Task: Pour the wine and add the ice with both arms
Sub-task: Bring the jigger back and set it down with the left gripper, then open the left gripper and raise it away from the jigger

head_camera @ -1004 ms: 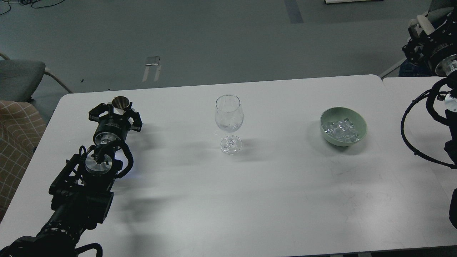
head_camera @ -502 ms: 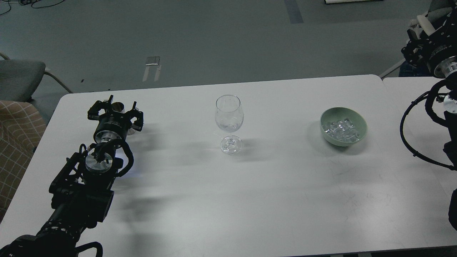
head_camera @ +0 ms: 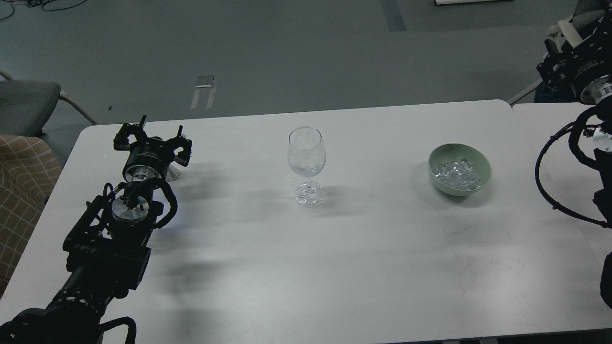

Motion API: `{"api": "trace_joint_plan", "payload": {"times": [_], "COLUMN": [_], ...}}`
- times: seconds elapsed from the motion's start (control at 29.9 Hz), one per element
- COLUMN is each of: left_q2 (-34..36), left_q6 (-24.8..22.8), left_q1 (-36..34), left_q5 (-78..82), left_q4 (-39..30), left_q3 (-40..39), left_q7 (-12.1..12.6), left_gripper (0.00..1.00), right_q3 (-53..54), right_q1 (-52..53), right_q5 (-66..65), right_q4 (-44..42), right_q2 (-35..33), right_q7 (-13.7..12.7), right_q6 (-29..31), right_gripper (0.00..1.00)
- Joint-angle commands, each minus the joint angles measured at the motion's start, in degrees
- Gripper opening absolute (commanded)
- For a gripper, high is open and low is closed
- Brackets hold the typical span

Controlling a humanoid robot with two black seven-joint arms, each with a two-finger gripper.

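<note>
A clear stemmed wine glass (head_camera: 307, 160) stands upright at the table's middle, with glints low in its bowl that may be a little clear wine (head_camera: 306, 169). A pale green bowl (head_camera: 483, 165) to the right holds several ice cubes (head_camera: 456, 173). My left gripper (head_camera: 154, 138) is at the table's far left with its fingers spread. It stands over a small metal cup, of which only a pale bit (head_camera: 173, 173) shows below the wrist. My right gripper (head_camera: 557, 52) is raised at the top right edge, beyond the table, dark and end-on.
The white table (head_camera: 334, 267) has a second table butted against its right side (head_camera: 550, 124). A grey chair (head_camera: 28, 98) and a checked cushion (head_camera: 24, 186) are at the left. The right arm's black cable (head_camera: 540, 177) loops over the right table.
My left gripper has moved a little back and to the left, and now covers the metal cup, whose open top showed between the fingers a second ago. The right gripper stayed still.
</note>
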Motion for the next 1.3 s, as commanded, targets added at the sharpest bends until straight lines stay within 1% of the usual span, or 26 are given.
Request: {"api": "trace_joint_plan", "payload": {"times": [0.0,0.03,0.1,0.17,0.37,0.5,0.57,0.6,0.67,0.74,0.8,0.9,0.94,1.0,1.04,1.17,1.27], "left_q2": [0.18,0.44,2.63,4.12,5.63,6.85,8.88,10.27,11.61,15.01,16.43,16.53,17.05,17.84,18.72,21.71,22.94], "left_q6": [-1.25,-1.6,-1.6,-1.6,-1.95,-2.39,-2.39,-2.56,-2.92,-4.67,-5.9,-7.49,-7.92,-8.01,-7.67,-6.52,-6.7], "left_q1": [-0.1,-0.01,0.78,1.31,2.1,3.24,3.42,3.25,2.72,0.79,0.26,0.52,0.26,-0.09,-0.53,-0.89,-0.36], "left_q5": [0.16,0.25,0.34,0.43,0.52,1.22,1.83,1.75,1.66,1.48,1.22,1.92,2.53,5.59,8.48,16.15,21.25], "left_q4": [-1.87,-3.61,-7.73,-10.38,-15.66,-17.59,-18.13,-18.56,-18.83,-20.49,-21.37,-21.38,-21.12,-20.77,-20.68,-20.15,-20.15], "left_q3": [0.04,0.04,0.04,0.13,0.13,0.13,-0.57,-0.66,-0.75,-0.84,-1.1,-1.89,-1.72,-1.54,-1.54,-0.92,2.14], "left_q7": [0.15,0.15,0.24,0.24,0.41,0.06,-0.38,-1.07,-0.64,-0.64,-1.34,-3.18,-5.02,-6.87,-7.23,-6.53,-6.35], "left_gripper": [0.93,0.97,0.98,0.98,0.98,0.98,0.98,0.98,0.98,0.98,0.98,0.98,0.98,0.98,0.98,0.98,0.98], "right_q3": [0.09,0.09,0.09,0.09,0.18,0.18,0.0,0.0,0.0,0.0,-0.52,-3.94,-6.82,-11.39,-14.3,-19.15,-22.41], "right_q1": [0.11,0.19,0.28,0.11,-0.42,-1.21,-1.3,-1.21,-1.21,-1.3,-1.13,-0.33,0.01,1.76,2.65,3.09,3.62], "right_q5": [0.0,0.09,0.09,0.09,0.09,0.09,-0.7,-0.96,-1.32,-1.41,-1.41,-1.49,-1.58,-1.76,-1.76,-2.46,-8.25], "right_q4": [0.13,0.22,0.57,1.09,1.01,1.53,2.15,2.06,2.06,2.15,2.41,2.41,2.41,2.85,4.25,8.03,8.57], "right_q2": [0.0,0.0,0.0,0.0,-0.17,-0.61,-0.87,-1.4,-2.19,-4.03,-4.48,-4.83,-6.14,-8.25,-9.13,-11.86,-13.53], "right_q7": [0.0,0.0,0.0,0.0,0.44,0.35,0.35,0.35,0.35,0.35,0.26,0.26,0.26,0.35,0.35,0.44,0.61], "right_q6": [0.0,0.0,0.18,0.26,0.79,0.88,0.97,0.45,0.35,0.35,0.44,0.44,0.44,0.44,0.44,0.35,0.35], "right_gripper": [1.0,1.0,1.0,1.0,1.0,1.0,1.0,1.0,1.0,1.0,1.0,1.0,1.0,1.0,1.0,1.0,1.0]}}
